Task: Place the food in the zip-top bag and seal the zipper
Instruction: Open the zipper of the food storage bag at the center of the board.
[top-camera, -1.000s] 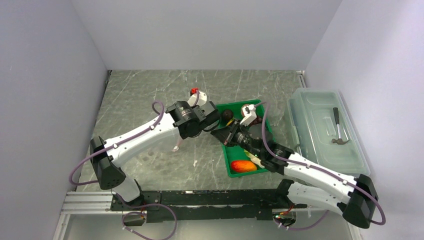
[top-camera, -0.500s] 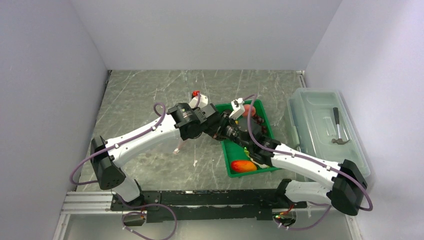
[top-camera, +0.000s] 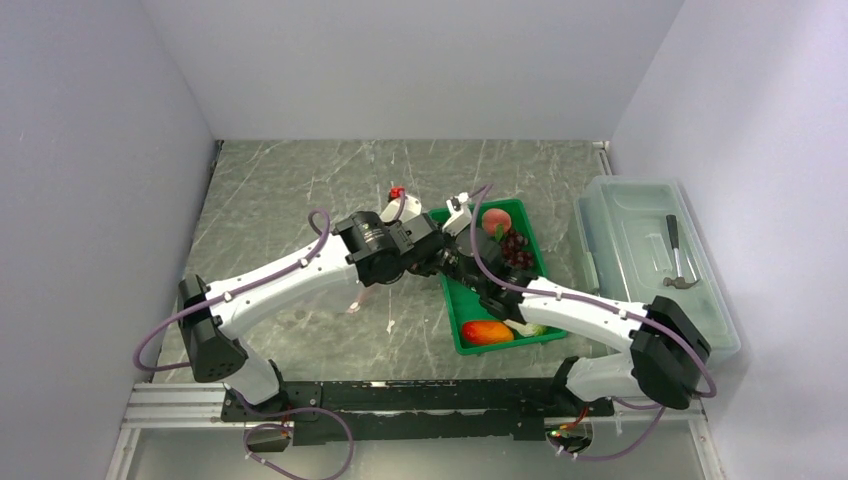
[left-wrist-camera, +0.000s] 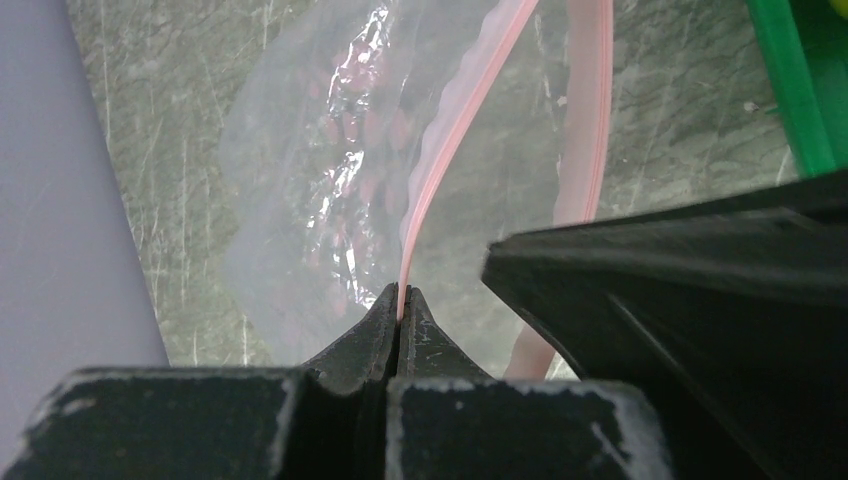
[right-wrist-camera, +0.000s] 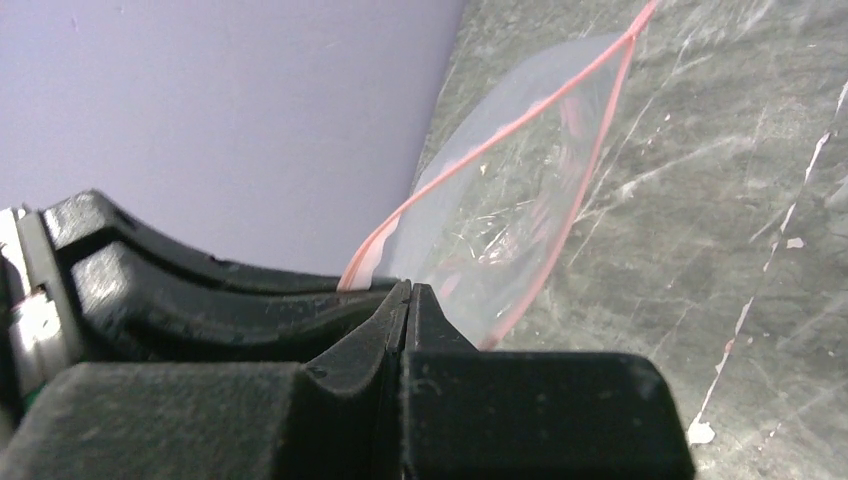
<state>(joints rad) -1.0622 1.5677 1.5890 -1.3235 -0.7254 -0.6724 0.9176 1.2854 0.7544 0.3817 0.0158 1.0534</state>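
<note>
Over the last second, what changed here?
The right gripper swung left from over the tray to meet the left gripper, which barely shifted. Both are shut, the left on the bag's zipper, the right on nothing; no fresh grasp or release shows. The food, box and hammer stayed put.

Grey-green marbled counter (top-camera: 280, 200), veined white, fills enclosure floor. Plain pale lavender-grey panels box it in: back wall (top-camera: 420, 60), left wall (top-camera: 90, 180), right wall (top-camera: 740, 120). Aluminium rail (top-camera: 180, 405) along near edge. Light even, diffuse; shadows soft.
</note>
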